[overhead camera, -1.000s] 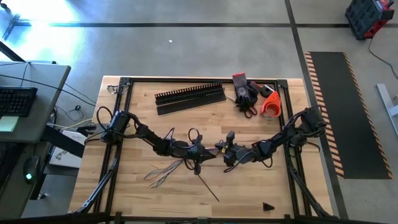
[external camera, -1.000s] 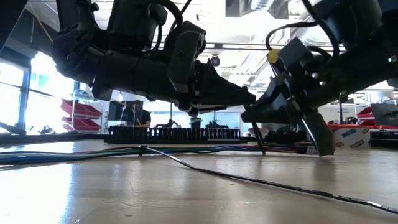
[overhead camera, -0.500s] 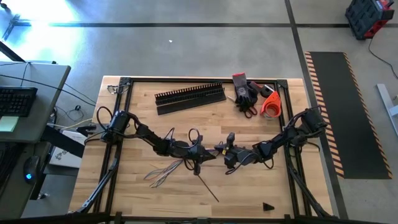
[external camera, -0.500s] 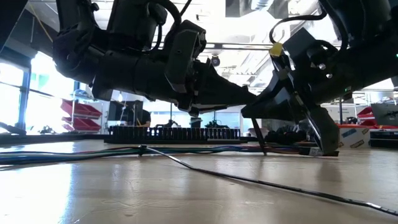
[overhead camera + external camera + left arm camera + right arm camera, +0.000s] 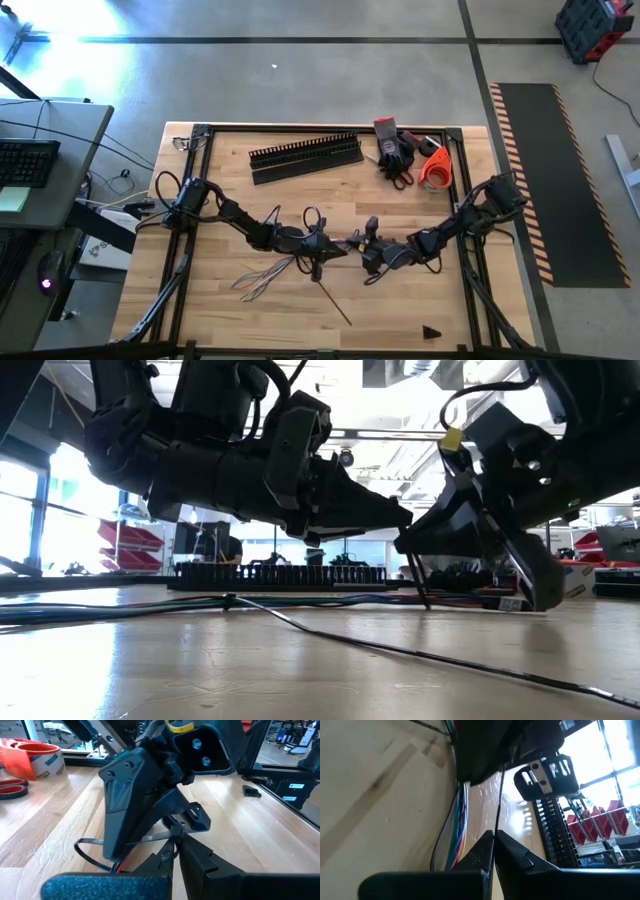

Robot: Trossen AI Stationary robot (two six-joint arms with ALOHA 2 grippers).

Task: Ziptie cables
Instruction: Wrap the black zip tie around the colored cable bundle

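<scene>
Cables (image 5: 262,277) lie on the table (image 5: 400,310) — both claws closed, left (image 5: 338,247), right (image 5: 354,241), each pinching the zip tie (image 5: 150,838); no legible writing.

Grey concrete floor (image 5: 330,70), desk (image 5: 60,125) at left

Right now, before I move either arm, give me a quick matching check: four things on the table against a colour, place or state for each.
Things:
1. cables
2. slotted duct
3. tape roll
4. left claw

Descriptions:
a. orange
b. shut, at mid-table
c. thin, fanned out on the wood beside the left arm
d. black, comb-toothed

Pairs: 1-c, 2-d, 3-a, 4-b
</scene>
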